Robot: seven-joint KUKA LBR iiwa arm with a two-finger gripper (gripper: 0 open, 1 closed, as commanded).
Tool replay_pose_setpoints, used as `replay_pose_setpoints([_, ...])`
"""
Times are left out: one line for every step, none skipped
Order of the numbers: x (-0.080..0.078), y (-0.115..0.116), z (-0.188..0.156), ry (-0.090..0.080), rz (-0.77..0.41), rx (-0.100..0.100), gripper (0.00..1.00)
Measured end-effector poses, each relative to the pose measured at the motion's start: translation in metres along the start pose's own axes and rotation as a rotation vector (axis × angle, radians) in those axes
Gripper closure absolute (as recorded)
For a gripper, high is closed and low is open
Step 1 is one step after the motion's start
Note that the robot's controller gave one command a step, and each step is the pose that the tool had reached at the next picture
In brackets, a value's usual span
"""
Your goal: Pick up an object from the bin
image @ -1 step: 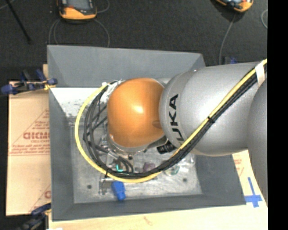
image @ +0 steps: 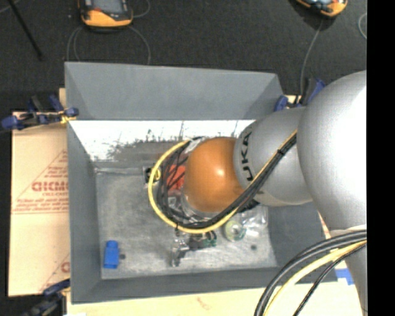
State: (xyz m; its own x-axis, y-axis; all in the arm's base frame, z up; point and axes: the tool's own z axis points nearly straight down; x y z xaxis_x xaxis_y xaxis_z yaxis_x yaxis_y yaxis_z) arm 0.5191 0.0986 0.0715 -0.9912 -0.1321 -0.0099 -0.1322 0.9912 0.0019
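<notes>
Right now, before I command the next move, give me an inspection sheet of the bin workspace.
Surface: grey metal bin, floor scuffed, dark specks on the far wall.
Job's things: small blue plastic block alone near the front-left corner; clear crumpled plastic thing with a green round part, right of the hand.
Clutter: small dark and green bits beside the hand, too small to name.
Grippers: hand low over the floor's front middle, below the orange wrist cover; open or shut cannot be told.
Cables: yellow and black cables looped round the wrist cover.
Surroundings: orange-and-black devices beyond the far wall.
</notes>
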Motion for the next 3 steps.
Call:
replay_pose_setpoints([0.013, -0.087, -0.031, 0.004, -0.095, 0.006, 0.00])
replay_pose_setpoints([0.013, -0.080, -0.030, 0.006, -0.099, -0.001, 1.00])
replay_pose_setpoints([0.012, -0.075, -0.158, -0.001, -0.073, 0.004, 1.00])
